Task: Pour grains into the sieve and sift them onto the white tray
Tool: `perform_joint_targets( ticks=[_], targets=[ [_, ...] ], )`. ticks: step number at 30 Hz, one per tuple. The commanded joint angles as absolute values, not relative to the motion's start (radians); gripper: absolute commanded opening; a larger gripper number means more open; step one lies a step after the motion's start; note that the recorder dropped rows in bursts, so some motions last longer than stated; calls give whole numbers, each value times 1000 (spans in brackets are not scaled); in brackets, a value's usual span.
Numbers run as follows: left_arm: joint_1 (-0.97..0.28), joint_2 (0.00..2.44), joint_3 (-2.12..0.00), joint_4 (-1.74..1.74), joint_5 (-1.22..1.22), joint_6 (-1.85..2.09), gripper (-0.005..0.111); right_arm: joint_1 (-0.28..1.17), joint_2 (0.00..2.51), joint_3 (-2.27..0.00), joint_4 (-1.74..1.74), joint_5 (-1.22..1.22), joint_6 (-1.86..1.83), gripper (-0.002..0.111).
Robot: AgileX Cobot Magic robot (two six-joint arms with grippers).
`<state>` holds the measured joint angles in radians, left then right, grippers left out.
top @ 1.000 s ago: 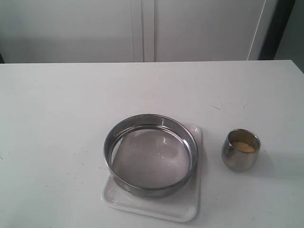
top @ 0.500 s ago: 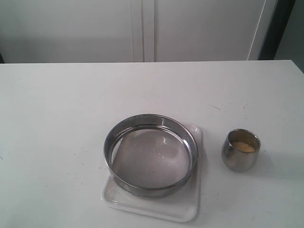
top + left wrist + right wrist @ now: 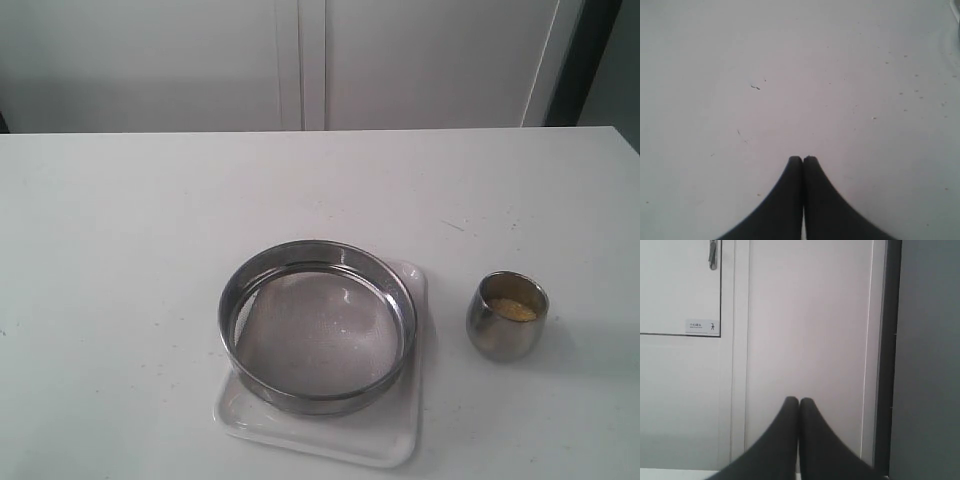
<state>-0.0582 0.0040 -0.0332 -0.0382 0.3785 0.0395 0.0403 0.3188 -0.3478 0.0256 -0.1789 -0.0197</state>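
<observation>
The sieve point(image 3: 318, 325), a wide shallow steel ring with grey mesh, rests on the white tray point(image 3: 392, 448) near the table's front middle. To its right stands a small rounded steel cup point(image 3: 507, 316) holding golden-yellow grains point(image 3: 512, 309). Neither arm shows in the exterior view. My left gripper point(image 3: 803, 159) is shut and empty, pointing down over bare white tabletop. My right gripper point(image 3: 799, 400) is shut and empty too, facing white cabinet doors beyond the table.
The white table point(image 3: 150, 250) stretches wide to the left and behind the tray. White cabinet doors point(image 3: 300, 60) line the back, with a dark gap point(image 3: 585, 60) at the far right. Small specks dot the tabletop point(image 3: 900, 95).
</observation>
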Motion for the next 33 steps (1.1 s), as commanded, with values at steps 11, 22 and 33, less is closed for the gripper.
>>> perform_joint_targets(
  ticks=[11, 22, 33],
  targets=[
    [-60, 0, -29, -48, 374, 35, 0, 34, 572, -246, 27, -391, -43, 0],
    [-60, 0, -29, -48, 374, 35, 0, 34, 781, -37, 27, -709, -18, 0],
    [-60, 0, -29, -48, 374, 35, 0, 34, 1090, -9, 25, -950, 27, 0]
  ],
)
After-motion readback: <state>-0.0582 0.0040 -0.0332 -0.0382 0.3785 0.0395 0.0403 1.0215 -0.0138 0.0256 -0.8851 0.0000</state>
